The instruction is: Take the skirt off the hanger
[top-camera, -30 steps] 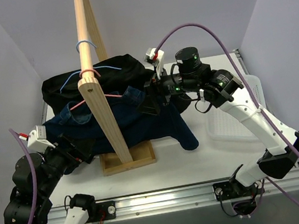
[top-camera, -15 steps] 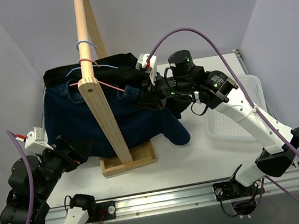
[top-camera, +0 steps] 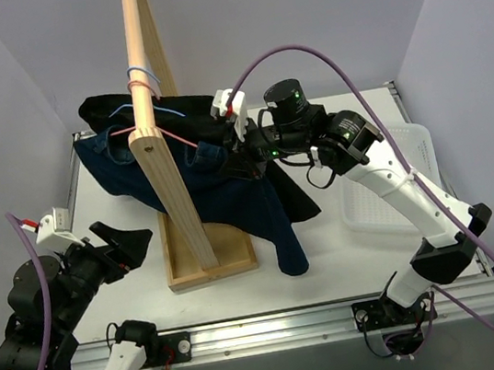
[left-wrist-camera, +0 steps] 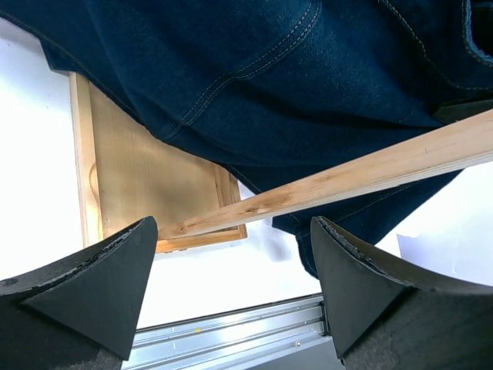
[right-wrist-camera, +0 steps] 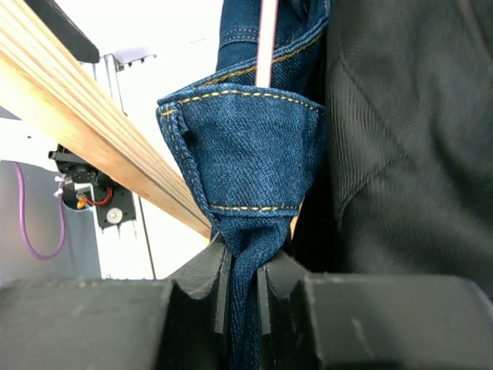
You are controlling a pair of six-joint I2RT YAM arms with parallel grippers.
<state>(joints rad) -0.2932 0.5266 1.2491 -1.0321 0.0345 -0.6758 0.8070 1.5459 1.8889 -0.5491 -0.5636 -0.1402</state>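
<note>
The dark blue denim skirt (top-camera: 230, 197) hangs from a pink hanger (top-camera: 175, 138) on the wooden stand's post (top-camera: 167, 178). My right gripper (top-camera: 240, 149) is shut on the skirt's waistband at its right end, and a fold of denim (right-wrist-camera: 243, 146) is pinched between the jaws (right-wrist-camera: 243, 270). The pink hanger wire (right-wrist-camera: 266, 38) runs just above that fold. My left gripper (top-camera: 131, 249) is open and holds nothing. It is at the near left, apart from the skirt (left-wrist-camera: 269, 69), with the jaws (left-wrist-camera: 231, 293) wide.
A black garment (top-camera: 124, 106) hangs on a blue hanger (top-camera: 142, 75) behind the skirt, and in the right wrist view it (right-wrist-camera: 408, 139) sits beside the jaws. The stand's wooden base (top-camera: 224, 249) rests on the table. A white tray (top-camera: 384, 197) lies at the right.
My right gripper closed on the skirt's waistband and moved slightly left, drawing the skirt's right side with it. My left gripper stayed almost still at the near left.
</note>
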